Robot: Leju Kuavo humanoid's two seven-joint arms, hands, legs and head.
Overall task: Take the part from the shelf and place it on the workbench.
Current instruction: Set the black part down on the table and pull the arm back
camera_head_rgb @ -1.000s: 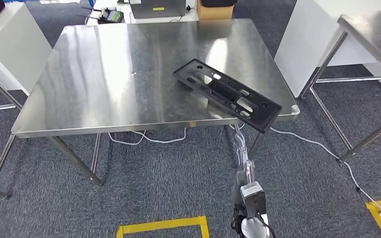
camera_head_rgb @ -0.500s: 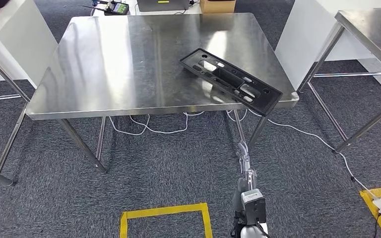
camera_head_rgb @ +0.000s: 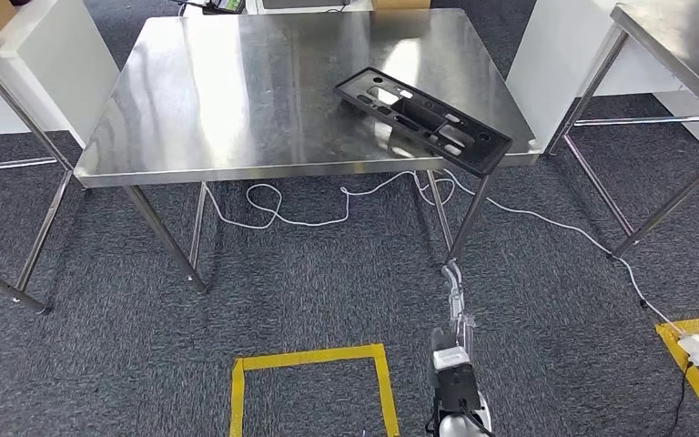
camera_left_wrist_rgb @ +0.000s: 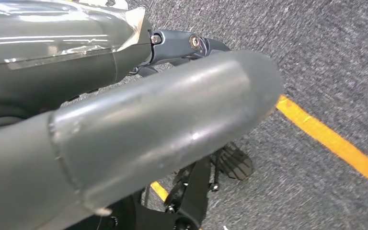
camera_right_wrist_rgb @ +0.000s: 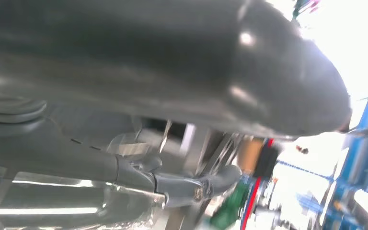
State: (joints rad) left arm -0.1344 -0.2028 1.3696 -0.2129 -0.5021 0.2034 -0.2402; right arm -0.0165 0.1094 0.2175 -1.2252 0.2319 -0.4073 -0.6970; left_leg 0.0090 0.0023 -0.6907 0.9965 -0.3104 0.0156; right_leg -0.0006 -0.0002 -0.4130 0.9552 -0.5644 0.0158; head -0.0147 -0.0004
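Here the part (camera_head_rgb: 423,119) lies flat at the steel workbench's (camera_head_rgb: 237,100) near right corner; grey carpet, yellow tape (camera_head_rgb: 309,387). Both hands (camera_left_wrist_rgb: 124,124) (camera_right_wrist_rgb: 172,86): finger state unclear.

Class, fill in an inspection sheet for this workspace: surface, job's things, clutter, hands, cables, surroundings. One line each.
Surface: steel workbench, shiny, bare on its left.
Job's things: black part lies on the workbench, one end past the near right corner.
Clutter: nothing seen on the workbench.
Hands: right hand low, below the workbench, nothing in it; left hand over the carpet, state unclear.
Cables: white cable looped on the floor under the workbench.
Surroundings: grey carpet, yellow tape, second table at right.
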